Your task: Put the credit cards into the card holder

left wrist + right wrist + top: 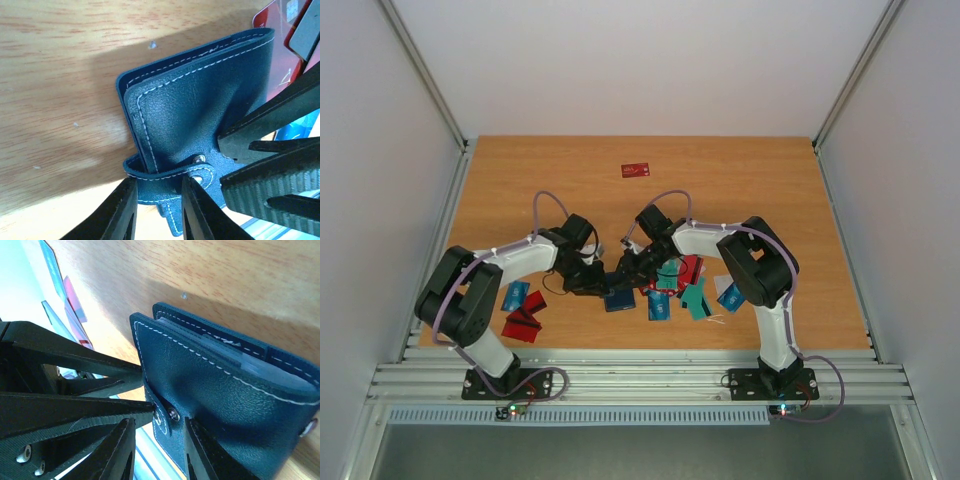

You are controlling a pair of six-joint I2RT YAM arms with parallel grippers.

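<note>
Left claw [158, 182] and right claw [160, 424] are both at the clasp edge of the card holder [200, 110], which is lying at lower centre between them.

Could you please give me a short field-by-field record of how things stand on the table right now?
card holder: dark navy, folded, between the two arms near the front of the table
left gripper: jaws straddle the clasp tab; grip unclear
right gripper: jaws straddle the same clasp end; grip unclear
credit cards: loose piles left and right of the holder
red card: alone, far side of the table
</note>
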